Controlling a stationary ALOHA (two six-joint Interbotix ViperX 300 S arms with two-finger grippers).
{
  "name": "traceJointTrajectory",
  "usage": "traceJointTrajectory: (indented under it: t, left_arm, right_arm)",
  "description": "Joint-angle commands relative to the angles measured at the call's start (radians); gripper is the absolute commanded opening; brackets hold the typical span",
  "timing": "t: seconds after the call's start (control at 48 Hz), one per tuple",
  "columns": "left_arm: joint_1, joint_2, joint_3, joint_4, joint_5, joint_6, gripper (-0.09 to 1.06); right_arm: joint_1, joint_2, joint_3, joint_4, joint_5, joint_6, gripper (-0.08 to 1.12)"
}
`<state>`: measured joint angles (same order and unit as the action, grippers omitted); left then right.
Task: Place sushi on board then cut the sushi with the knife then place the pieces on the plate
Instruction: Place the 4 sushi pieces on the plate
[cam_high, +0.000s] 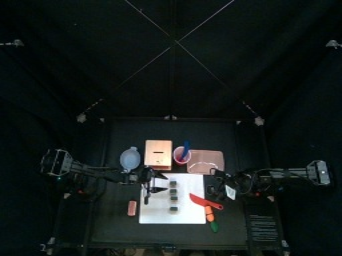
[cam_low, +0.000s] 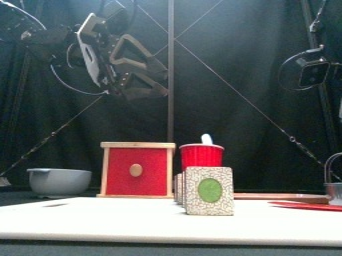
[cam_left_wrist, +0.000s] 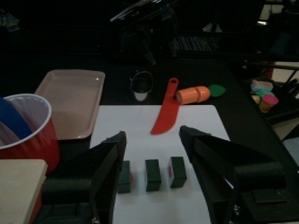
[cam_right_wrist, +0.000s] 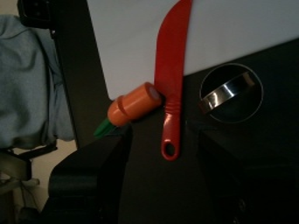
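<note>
Four dark green sushi pieces (cam_high: 171, 199) lie in a row on the white cutting board (cam_high: 183, 224). In the left wrist view three of them sit apart from one another (cam_left_wrist: 152, 173), right between the jaws of my open left gripper (cam_left_wrist: 152, 137), which hovers above them (cam_high: 154, 181). The red knife (cam_high: 207, 205) lies on the board's right side, its handle off the edge (cam_right_wrist: 170, 131). My right gripper (cam_high: 222, 188) hangs open over that handle end (cam_right_wrist: 167, 171), holding nothing. The pink plate (cam_high: 206, 160) lies behind the board.
A toy carrot (cam_right_wrist: 135, 103) and the metal cutter (cam_right_wrist: 228, 87) lie by the knife handle. At the back stand the wooden box (cam_high: 160, 155), the red cup (cam_high: 183, 154) and the blue-grey bowl (cam_high: 128, 158). A small red thing (cam_high: 130, 209) lies left of the board.
</note>
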<state>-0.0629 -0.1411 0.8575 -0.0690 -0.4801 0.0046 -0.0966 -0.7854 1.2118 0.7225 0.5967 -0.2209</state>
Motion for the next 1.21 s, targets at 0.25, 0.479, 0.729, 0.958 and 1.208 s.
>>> traceJointTrajectory:
  t: [0.25, 0.479, 0.729, 0.958, 1.208]
  left_arm:
    - [0.003, -0.006, 0.017, -0.015, -0.009, -0.003, 0.87]
    - [0.006, -0.006, 0.046, -0.058, -0.009, -0.002, 0.87]
    - [0.005, -0.015, 0.092, -0.087, -0.009, -0.003, 0.87]
    - [0.000, -0.038, 0.140, -0.104, -0.005, -0.003, 0.87]
    - [-0.002, -0.067, 0.187, -0.118, -0.003, -0.003, 0.87]
  right_arm:
    - [-0.032, 0.020, -0.161, -0.143, -0.127, -0.003, 0.87]
    - [-0.035, 0.126, -0.207, -0.207, -0.299, -0.008, 0.88]
    - [-0.028, 0.337, -0.313, -0.273, -0.359, -0.011, 0.89]
    - [-0.011, 0.561, -0.445, -0.341, -0.359, -0.008, 0.88]
    - [0.011, 0.710, -0.558, -0.345, -0.360, -0.008, 0.88]
